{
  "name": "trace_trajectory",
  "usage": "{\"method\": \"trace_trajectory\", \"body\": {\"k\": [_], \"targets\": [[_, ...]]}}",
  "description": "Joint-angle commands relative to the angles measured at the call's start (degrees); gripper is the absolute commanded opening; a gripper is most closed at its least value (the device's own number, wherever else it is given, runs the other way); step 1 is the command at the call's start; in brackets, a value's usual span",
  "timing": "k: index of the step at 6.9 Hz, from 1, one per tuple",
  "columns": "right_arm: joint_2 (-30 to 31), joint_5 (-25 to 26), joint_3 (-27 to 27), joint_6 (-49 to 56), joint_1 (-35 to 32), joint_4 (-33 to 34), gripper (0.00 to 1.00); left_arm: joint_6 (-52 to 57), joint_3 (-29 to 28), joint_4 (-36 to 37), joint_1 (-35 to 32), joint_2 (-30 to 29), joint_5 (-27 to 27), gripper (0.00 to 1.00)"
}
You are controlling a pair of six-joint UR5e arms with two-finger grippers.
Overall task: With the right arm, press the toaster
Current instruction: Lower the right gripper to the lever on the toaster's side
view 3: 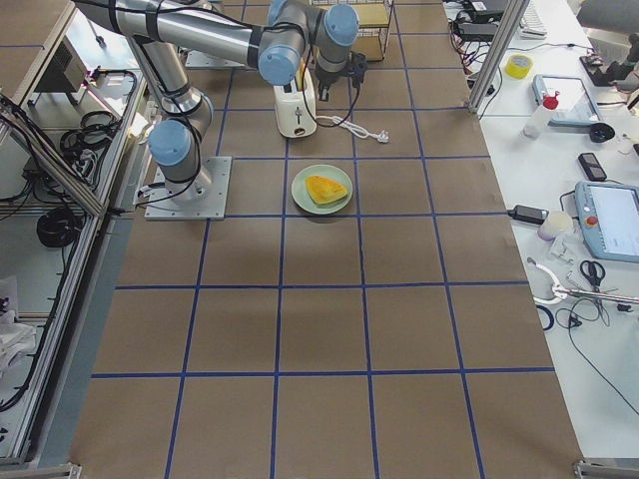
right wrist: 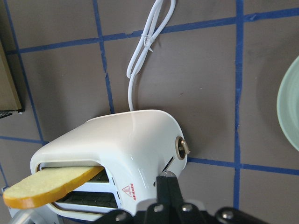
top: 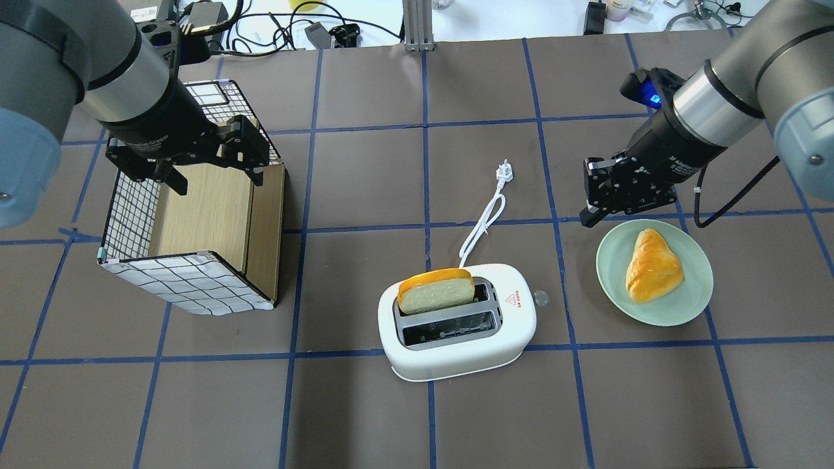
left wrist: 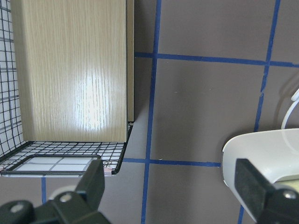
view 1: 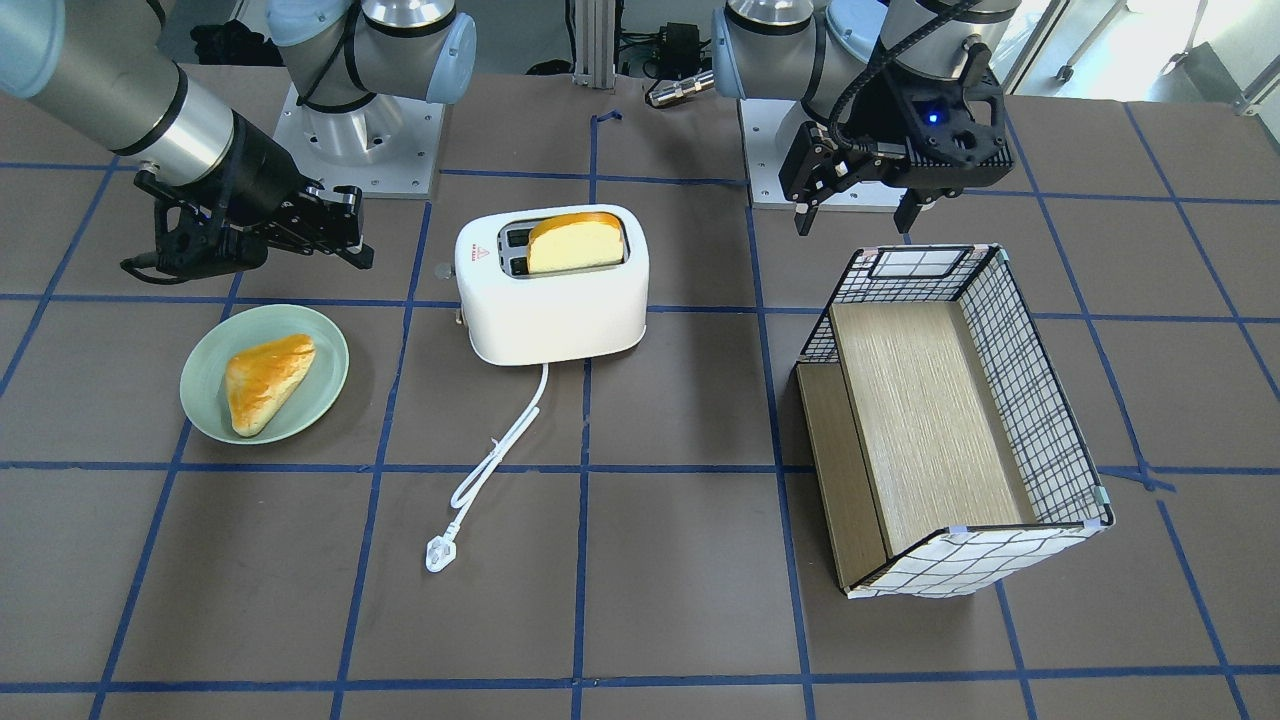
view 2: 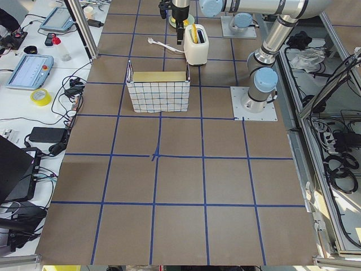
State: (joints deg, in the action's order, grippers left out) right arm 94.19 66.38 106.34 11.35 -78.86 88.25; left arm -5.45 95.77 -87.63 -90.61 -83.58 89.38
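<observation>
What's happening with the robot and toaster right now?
Right gripper shut, empty, apart from white two-slot toaster. Left gripper open by grid-patterned basket. Orange-crusted bread slice stands high in slot; not yet pressed. Pale green plate beside right gripper.

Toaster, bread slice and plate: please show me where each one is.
Toaster (view 1: 560, 315): front-facing view, on its white side wall.
Bread slice (top: 435, 296): overhead view, on its pale cut face.
Plate (view 1: 205, 385): front-facing view, on its bare green rim.

Toaster (top: 456, 361) stands between the basket (top: 189, 284) and the plate (top: 679, 306).
</observation>
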Motion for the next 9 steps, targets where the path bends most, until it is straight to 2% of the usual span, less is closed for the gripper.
{"method": "trace_trajectory", "body": {"k": [1,2,4,9], "targets": [[-0.06,-6.24,5.52,9.34,1.94,-0.35,0.0,0.0,0.03,0.0,0.0,0.0,0.0,1.0],[0.03,-9.31,9.11,13.92,4.83,-0.79,0.0,0.0,-0.06,0.0,0.0,0.0,0.0,1.0],[-0.06,-15.11,14.75,17.64,6.17,-0.53,0.0,0.0,0.03,0.0,0.0,0.0,0.0,1.0],[-4.02,-14.97,15.74,19.59,6.18,-0.18,0.0,0.0,-0.06,0.0,0.0,0.0,0.0,1.0]]}}
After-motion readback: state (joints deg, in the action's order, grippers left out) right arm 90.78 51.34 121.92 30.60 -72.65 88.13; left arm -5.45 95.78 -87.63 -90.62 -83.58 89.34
